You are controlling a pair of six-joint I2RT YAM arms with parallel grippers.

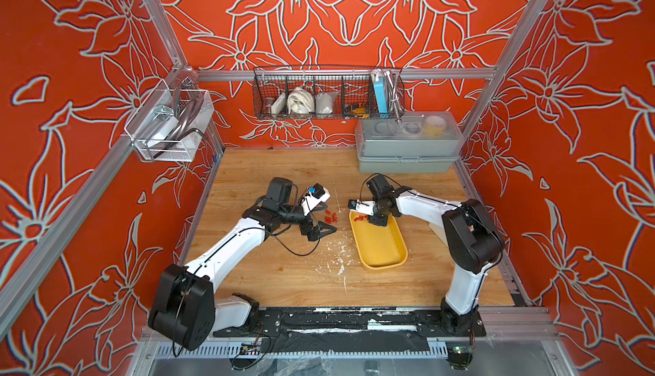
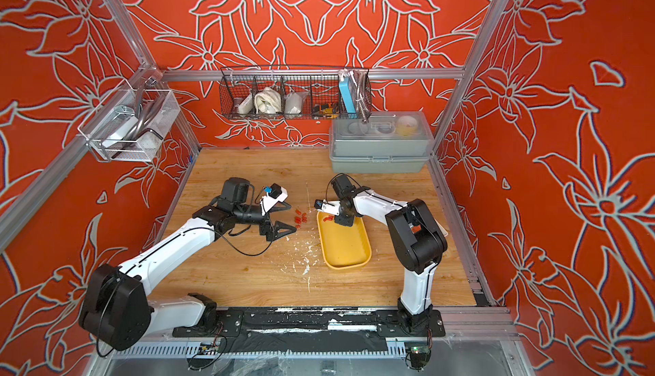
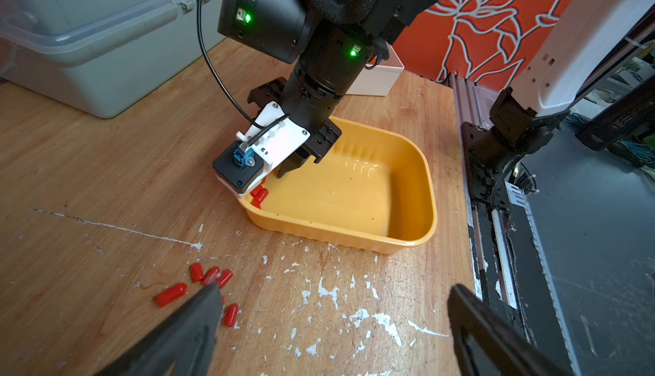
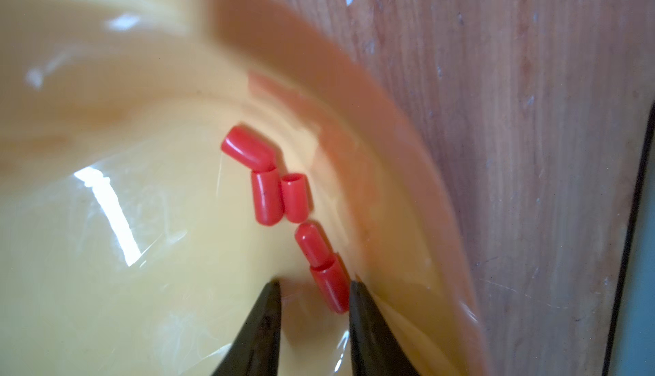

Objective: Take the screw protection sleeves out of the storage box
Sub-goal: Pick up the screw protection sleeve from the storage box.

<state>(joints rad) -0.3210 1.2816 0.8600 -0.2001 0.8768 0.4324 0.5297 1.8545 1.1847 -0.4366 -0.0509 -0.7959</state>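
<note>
Progress partial. In both top views we count several sleeves [image 1: 331,216] out on the table [image 1: 283,285] beside the storage box [image 1: 384,250]. Left wrist: left gripper [image 3: 335,287] gapes wide over them. Right wrist: five sleeves [image 4: 269,193] not yet taken from a box corner; right gripper [image 4: 313,282], narrowly parted, straddles the nearest.

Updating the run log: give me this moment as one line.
right tool open astride one red sleeve in yellow tray | left tool open near sleeves on table | five sleeves in tray
</note>
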